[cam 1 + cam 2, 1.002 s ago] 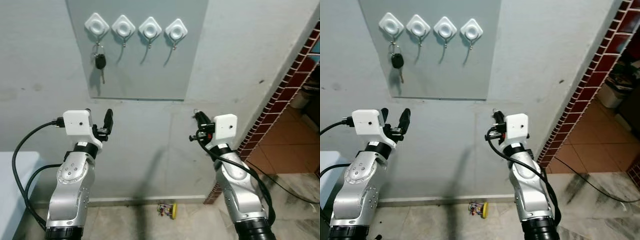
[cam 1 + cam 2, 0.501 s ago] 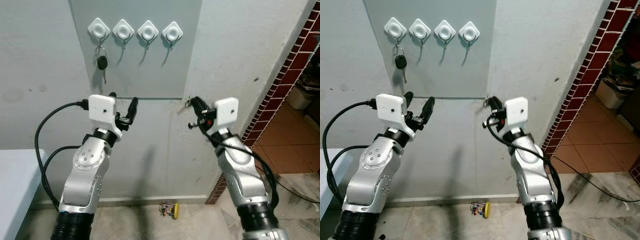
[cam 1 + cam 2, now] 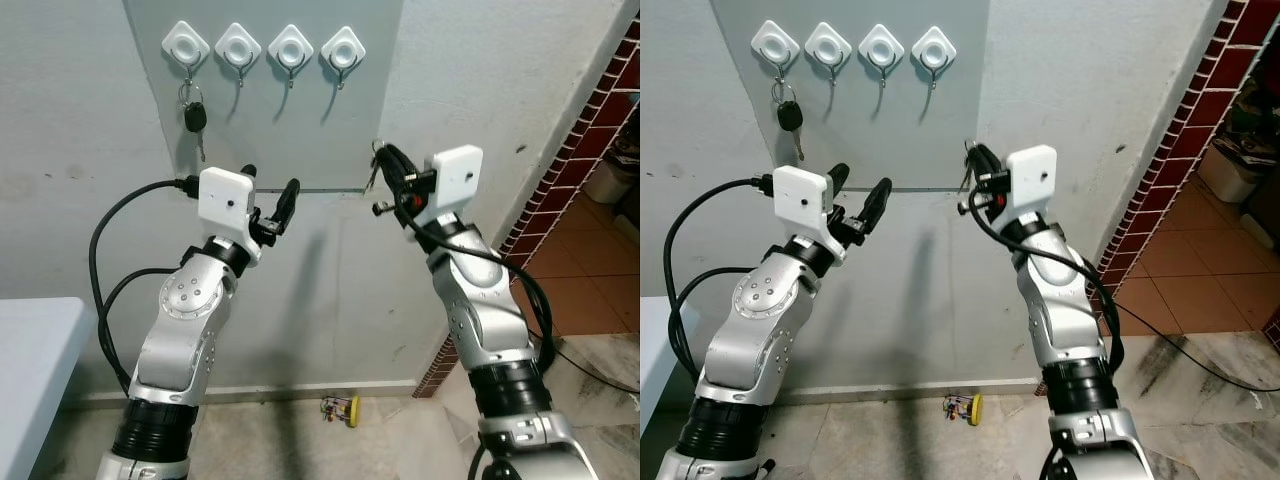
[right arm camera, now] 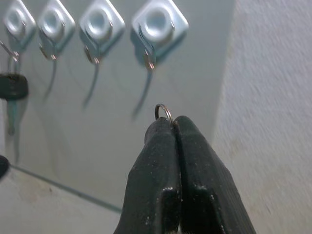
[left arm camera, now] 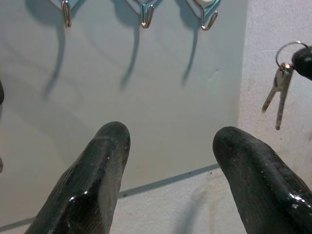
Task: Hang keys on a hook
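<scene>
Upper centre: right gripper [image 3: 383, 160] clamped on keys [image 5: 279, 90], below rightmost hook [image 4: 150, 61]. Left gripper [image 3: 270, 200] apart, idle. Risk: ring missing hook, keys dropping.

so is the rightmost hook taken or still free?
Free. The rightmost hook hangs bare; the key ring sits below it, pinched in the right gripper. The car key hangs from the leftmost hook.

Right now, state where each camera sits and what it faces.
Left eye, on the head: faces the wall's hook panel; both arms show.
Right eye, beside it: same scene, car key on the leftmost hook.
Left wrist: looks along the open left gripper at the panel.
Right wrist: looks along the right gripper, shut on a key ring, toward the rightmost hook.
Both wrist views share the hooks.
</scene>
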Robot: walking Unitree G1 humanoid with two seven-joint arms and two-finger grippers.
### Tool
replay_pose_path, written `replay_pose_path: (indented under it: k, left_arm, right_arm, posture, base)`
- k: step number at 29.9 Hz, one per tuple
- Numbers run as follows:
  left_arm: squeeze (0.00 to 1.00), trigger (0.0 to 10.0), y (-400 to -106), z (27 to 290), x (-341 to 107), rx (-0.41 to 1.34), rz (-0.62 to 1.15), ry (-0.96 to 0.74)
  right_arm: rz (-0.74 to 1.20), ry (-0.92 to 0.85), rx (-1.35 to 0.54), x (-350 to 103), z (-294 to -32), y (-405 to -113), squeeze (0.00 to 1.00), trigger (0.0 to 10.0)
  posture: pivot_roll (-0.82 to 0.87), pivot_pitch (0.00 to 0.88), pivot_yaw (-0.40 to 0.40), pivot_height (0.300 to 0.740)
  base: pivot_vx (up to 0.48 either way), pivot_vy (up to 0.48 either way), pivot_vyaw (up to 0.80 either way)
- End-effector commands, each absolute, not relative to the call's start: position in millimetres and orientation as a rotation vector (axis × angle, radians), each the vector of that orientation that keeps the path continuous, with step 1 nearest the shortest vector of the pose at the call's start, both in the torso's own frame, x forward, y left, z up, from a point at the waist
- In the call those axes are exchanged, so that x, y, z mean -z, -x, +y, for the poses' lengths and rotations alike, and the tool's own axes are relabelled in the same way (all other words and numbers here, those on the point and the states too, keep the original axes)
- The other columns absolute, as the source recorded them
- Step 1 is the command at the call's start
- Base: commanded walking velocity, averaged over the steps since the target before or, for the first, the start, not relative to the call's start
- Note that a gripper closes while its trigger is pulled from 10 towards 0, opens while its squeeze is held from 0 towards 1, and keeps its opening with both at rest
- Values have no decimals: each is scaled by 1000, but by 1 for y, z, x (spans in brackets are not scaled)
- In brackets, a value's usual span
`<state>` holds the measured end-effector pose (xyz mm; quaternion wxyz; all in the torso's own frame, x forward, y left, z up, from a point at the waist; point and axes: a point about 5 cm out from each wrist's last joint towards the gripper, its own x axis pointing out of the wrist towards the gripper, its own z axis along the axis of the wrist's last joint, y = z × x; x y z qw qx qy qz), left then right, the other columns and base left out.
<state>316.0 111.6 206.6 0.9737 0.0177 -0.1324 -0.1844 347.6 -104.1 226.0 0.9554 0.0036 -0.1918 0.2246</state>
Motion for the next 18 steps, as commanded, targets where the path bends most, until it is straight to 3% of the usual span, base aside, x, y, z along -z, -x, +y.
replay_pose_path:
  k: [1,18]
  left_arm:
    - [0,10000,-316,109,-211,394,-275,-46]
    - [0,10000,-315,103,-225,425,-318,-54]
  right_arm:
    - [-400,-20,-471,-228,-104,-350,0,10000]
    - [-461,-77,-586,-250,-86,-362,0,10000]
  posture:
    - [-103,82,-9,740]
    - [-86,95,-21,740]
  base:
    - [0,0,0]
    - [0,0,0]
